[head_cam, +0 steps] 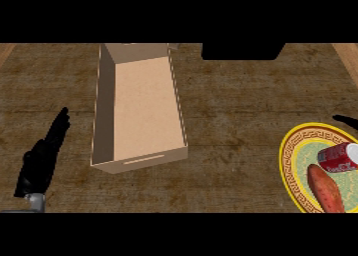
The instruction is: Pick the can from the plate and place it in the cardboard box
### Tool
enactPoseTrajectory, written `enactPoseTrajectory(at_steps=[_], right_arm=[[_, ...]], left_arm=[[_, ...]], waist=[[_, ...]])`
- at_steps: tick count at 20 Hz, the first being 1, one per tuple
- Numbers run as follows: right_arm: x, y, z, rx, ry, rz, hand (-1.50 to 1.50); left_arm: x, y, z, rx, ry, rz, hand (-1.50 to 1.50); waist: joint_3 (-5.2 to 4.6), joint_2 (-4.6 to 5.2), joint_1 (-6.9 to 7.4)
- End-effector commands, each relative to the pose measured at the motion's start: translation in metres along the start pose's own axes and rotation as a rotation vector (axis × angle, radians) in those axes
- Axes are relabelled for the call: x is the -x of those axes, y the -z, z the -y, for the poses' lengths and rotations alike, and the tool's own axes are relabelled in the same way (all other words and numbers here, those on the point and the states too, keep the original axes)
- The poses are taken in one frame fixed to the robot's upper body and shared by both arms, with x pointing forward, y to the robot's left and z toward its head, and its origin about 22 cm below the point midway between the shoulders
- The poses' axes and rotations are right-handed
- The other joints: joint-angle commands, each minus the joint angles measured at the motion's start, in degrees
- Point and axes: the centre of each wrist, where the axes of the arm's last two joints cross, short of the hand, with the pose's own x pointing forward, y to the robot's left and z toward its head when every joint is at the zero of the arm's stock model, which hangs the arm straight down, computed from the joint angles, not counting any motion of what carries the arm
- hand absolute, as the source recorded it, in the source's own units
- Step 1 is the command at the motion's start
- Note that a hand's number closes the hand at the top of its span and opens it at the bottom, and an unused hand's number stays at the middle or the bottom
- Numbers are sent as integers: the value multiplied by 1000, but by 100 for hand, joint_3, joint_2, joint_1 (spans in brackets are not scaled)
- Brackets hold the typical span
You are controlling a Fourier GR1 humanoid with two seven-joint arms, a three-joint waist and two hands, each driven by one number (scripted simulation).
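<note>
The can (343, 158) is lying on its side on the plate (294, 145), toward the plate's right part, red with a silver end turned up and to the right. Just below the can on the same plate, a long orange sweet potato (327, 192) is lying at a slant, its upper end close to the can or touching it; I cannot tell which.

Well to the left of the plate, the cardboard box (140, 95) is standing open on the wooden counter (234, 110), long and narrow, with nothing showing inside it. Further left of the plate, past the box, the left hand (43, 157) is resting with its fingers straight and released, holding nothing. Just above the plate's upper right rim, only dark fingertips of the right hand (350, 122) are showing at the edge; they are touching nothing, and I cannot tell whether that hand is released or clenched. A black block (239, 51) is sitting above and left of the plate, at the counter's far side.

Judging by its look, the can is light, stiff and smooth, so it is likely to roll or slip if nudged from 1 end. The sensible hold is across its round body at the middle, fingers on 1 side and thumb on the other, coming from the side away from the sweet potato.
</note>
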Motion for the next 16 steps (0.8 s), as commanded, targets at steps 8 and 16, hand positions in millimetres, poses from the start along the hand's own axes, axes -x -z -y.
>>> enactPoseTrajectory(at_steps=[8,16], right_arm=[[7,10,-11,-22,4,-1,-150],[1,32,-17,-77,23,-1,150]], left_arm=[[-9,-14,3,-9,-5,-2,0],[3,6,12,-7,4,5,0]], waist=[[1,-1,6],[0,5,4]])
